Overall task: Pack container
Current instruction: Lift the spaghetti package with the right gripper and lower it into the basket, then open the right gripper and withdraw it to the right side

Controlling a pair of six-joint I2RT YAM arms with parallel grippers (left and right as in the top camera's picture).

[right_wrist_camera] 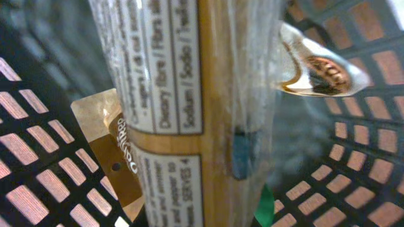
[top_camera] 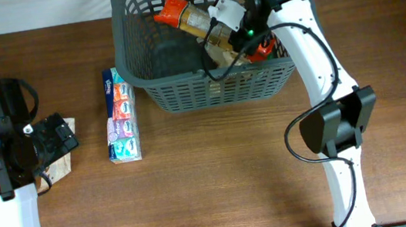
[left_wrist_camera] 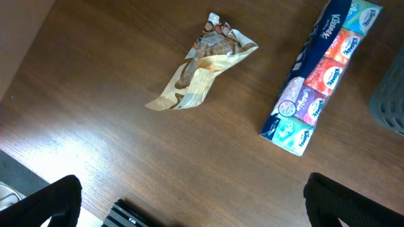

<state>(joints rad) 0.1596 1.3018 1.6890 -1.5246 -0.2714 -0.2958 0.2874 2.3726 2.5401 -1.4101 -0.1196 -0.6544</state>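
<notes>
Container (top_camera: 185,92): dark grey slotted basket on the surface (top_camera: 218,173), surrounding the right jaws. Right jaws: clamped on a clear-wrapped packet (top_camera: 190,18) inside it. Left jaws: wide apart above the surface; crumpled wrapper (left_wrist_camera: 202,63) ahead, tissue pack (left_wrist_camera: 319,79) ahead to their right.

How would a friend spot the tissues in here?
Find the big grey basket on the brown table. Just to its left lies the tissue pack, long and narrow. It alone shows a row of bright blue, orange, purple and teal packets; the crumpled wrapper farther left is beige.
</notes>
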